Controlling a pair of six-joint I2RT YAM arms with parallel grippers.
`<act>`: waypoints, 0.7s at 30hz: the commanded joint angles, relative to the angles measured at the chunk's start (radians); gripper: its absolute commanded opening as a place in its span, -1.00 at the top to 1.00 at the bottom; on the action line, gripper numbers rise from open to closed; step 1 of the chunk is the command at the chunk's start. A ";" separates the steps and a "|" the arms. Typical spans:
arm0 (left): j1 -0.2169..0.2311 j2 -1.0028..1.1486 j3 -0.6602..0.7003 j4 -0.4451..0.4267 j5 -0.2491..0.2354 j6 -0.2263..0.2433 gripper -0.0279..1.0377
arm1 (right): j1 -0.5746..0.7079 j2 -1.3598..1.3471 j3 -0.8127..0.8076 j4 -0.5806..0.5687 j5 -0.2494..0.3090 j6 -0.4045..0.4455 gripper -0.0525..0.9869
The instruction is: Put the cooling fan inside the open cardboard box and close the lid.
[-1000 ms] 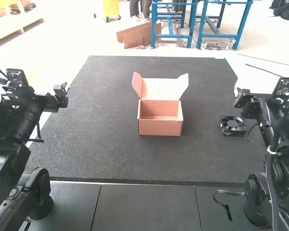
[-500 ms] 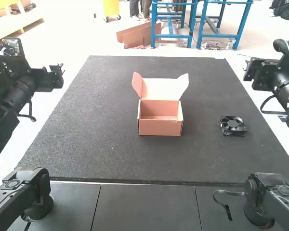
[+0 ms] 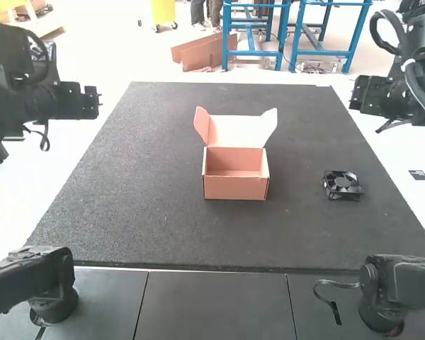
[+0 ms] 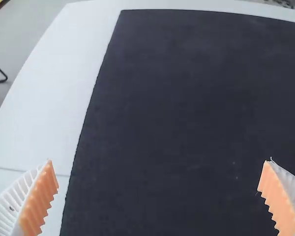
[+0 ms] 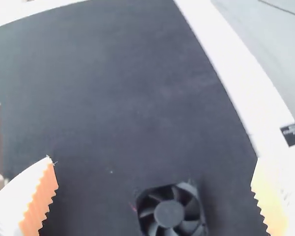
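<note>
The open cardboard box [image 3: 235, 174] stands in the middle of the black mat, its lid [image 3: 236, 128] upright at the back. The black cooling fan [image 3: 342, 185] lies flat on the mat to the box's right. My right gripper [image 3: 357, 95] hangs high above the mat's far right side, well behind the fan. In the right wrist view its orange-padded fingers [image 5: 37, 196] are spread wide, and the fan [image 5: 171, 212] lies below between them, untouched. My left gripper [image 3: 93, 101] hovers over the mat's far left edge, open, its fingers [image 4: 38, 200] holding nothing.
The black mat [image 3: 149, 184] covers most of the white table [image 3: 28, 191]. A small black label [image 3: 418, 174] lies on the white surface right of the fan. Bare mat surrounds the box on all sides.
Both arms have shifted and turned at about the same height. The left gripper went back toward the mat's far left, the right gripper back from beside the fan. Box and fan have not moved.
</note>
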 commanded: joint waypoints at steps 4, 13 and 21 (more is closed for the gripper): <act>-0.019 0.061 0.085 -0.018 -0.011 0.029 -0.87 | -0.026 0.076 0.066 -0.064 -0.001 -0.085 -0.85; -0.048 0.125 0.111 -0.060 -0.008 0.001 -0.87 | -0.036 0.177 0.142 -0.234 -0.142 -0.204 -0.83; -0.049 0.165 0.121 -0.041 -0.008 -0.025 -0.87 | -0.182 0.276 0.194 -0.274 -0.225 -0.306 -0.84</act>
